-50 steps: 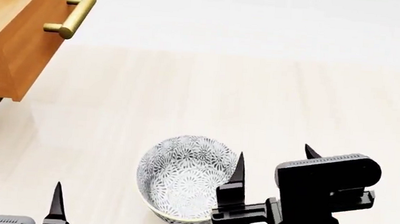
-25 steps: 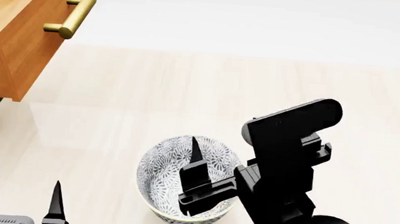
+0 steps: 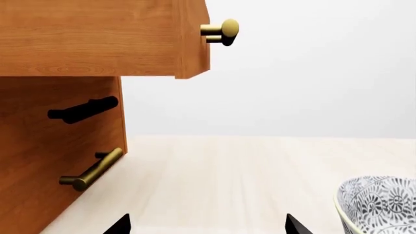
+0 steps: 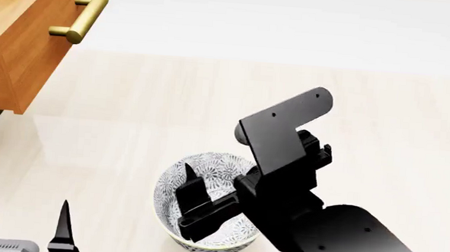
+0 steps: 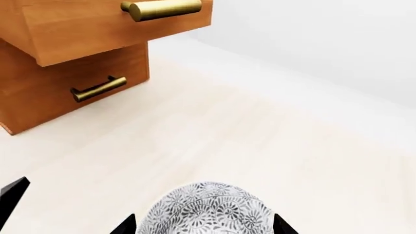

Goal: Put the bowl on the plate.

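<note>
Head view shows the pale wooden worktop carrying a wooden drawer cabinet at its far left corner, with brass bar handles and the upper drawer pulled out. The right arm reaches in from the near right edge and covers part of the scene.

Task progress: not started in effect. The bowl rests on the worktop near the near edge, roughly central. No plate is visible in any view, so its location cannot be stated. Remaining steps, by judgement: secure the bowl, lift it, carry it to the plate, set it down.

Bowl relative to the right pincer: one black finger points down from above the bowl, not inside it; the other finger is hidden behind the arm. In the right wrist view the bowl sits between two finger tips that stand apart on either side of it, so the pincer is spread and nothing is clamped.

The left pincer sits at the near left edge, fingers apart, beside the bowl and clear of it.
</note>
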Robot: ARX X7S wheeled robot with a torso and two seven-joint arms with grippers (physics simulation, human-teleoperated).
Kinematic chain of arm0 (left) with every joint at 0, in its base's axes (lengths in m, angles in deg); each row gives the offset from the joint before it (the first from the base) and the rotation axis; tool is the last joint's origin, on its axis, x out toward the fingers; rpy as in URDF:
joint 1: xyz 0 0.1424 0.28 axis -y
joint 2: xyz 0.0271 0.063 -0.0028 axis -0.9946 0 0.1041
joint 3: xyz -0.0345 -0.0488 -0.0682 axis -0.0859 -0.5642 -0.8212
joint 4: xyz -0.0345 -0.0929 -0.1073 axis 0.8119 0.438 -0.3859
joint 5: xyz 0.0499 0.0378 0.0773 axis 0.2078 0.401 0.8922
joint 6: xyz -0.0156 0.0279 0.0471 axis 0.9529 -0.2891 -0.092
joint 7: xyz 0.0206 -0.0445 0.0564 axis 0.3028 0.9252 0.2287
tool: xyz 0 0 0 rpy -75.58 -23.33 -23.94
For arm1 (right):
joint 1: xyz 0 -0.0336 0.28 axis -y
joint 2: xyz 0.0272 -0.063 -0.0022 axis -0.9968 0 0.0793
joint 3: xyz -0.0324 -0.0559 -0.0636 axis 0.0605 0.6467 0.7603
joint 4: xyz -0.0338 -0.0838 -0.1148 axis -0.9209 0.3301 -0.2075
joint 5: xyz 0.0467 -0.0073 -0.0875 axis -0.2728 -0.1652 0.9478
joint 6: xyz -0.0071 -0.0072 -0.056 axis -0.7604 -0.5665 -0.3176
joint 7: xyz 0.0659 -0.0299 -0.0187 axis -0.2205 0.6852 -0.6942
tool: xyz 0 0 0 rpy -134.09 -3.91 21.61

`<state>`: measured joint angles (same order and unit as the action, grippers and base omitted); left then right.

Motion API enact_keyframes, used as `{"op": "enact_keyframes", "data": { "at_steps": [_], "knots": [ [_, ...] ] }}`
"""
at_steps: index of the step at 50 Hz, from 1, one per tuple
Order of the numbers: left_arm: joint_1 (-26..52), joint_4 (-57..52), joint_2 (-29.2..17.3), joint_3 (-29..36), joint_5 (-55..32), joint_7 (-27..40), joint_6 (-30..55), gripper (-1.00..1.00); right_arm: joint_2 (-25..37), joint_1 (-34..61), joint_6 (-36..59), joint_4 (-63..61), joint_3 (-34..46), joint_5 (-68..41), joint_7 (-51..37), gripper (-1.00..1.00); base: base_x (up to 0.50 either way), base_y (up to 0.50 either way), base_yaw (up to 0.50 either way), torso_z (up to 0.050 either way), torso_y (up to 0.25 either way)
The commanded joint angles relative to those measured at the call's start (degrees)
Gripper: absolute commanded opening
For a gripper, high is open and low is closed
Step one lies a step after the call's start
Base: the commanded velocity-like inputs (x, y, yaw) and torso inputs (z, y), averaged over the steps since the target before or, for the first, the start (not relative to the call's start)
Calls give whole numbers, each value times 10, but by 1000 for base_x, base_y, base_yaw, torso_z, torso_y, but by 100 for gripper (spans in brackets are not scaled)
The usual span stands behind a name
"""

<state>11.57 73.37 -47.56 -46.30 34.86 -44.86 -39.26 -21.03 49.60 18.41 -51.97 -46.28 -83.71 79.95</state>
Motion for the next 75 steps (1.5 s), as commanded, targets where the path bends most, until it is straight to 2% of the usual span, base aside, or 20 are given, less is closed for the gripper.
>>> {"op": "enact_keyframes", "data": {
  "at_steps": [1,13,37,56,75],
  "knots": [
    [3,-1,-2,3,-2,3,2,100,-4,31,21,55,38,2,18,100,0,0,0,0,0],
    [5,3,-5,3,-5,4,-2,100,-18,65,61,72,46,-23,36,100,0,0,0,0,0],
    [4,-8,-11,9,-9,12,5,100,-29,109,59,150,107,-4,56,100,0,0,0,0,0],
    [5,-6,-15,12,-15,13,0,100,-51,161,99,205,187,13,68,100,0,0,0,0,0],
    [5,-21,-20,17,-19,20,14,100,-69,179,90,250,238,25,81,100,0,0,0,0,0]
  ]
}}
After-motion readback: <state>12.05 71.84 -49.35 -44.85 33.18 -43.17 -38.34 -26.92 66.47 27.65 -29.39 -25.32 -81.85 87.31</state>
